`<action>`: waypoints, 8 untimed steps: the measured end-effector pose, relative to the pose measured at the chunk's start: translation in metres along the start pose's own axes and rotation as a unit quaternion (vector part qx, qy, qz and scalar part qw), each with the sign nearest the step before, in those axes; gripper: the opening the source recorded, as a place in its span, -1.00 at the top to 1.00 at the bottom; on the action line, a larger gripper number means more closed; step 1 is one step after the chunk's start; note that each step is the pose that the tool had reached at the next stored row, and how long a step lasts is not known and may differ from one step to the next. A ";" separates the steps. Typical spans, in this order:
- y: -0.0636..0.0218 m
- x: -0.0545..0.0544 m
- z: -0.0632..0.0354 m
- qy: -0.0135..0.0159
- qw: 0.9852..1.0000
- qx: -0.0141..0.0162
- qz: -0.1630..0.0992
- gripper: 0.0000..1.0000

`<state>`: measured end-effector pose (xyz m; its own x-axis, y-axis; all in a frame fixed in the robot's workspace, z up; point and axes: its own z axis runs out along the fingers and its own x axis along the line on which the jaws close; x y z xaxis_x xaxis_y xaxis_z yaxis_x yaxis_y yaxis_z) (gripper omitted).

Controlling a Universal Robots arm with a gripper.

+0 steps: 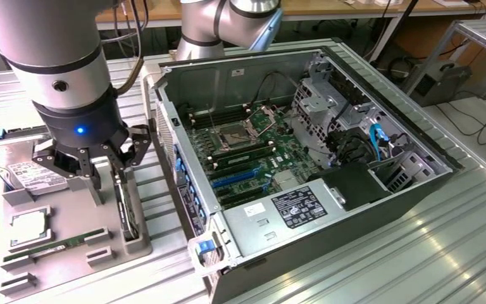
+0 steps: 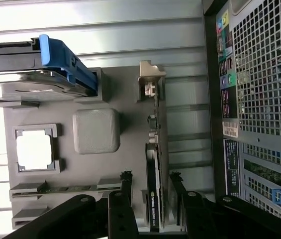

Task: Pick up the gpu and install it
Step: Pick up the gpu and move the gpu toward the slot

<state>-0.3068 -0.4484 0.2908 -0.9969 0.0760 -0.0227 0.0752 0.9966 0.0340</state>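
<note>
Black graphics card point(image 2: 155, 149) stands on edge in grey tray point(image 2: 105, 169), directly below the hand point(image 2: 150, 177), which is released, fingers point(image 2: 126, 185) flanking its long flat faces.

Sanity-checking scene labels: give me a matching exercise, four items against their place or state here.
1 gpu
2 hard drive
3 RAM stick
4 PC case

A green, lying flat in the tray
B side open, motherboard showing
C on edge in the tray, straddled by the open pincer
D white label facing up

Pairs: 1-C, 2-D, 3-A, 4-B
</note>
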 end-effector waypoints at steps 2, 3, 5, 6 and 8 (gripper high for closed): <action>-0.0002 0.000 0.0042 0.000 1.000 0.000 0.000 0.15; -0.0003 0.000 0.0061 0.000 1.000 0.000 0.000 0.15; -0.0006 -0.001 0.0104 0.000 1.000 0.000 0.000 0.15; -0.0006 -0.001 0.0123 0.000 1.000 0.000 0.000 0.15; -0.0007 -0.002 0.0161 0.000 1.000 0.000 0.000 0.15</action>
<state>-0.3048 -0.4487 0.2747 -0.9968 0.0760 -0.0229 0.0752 0.9966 0.0341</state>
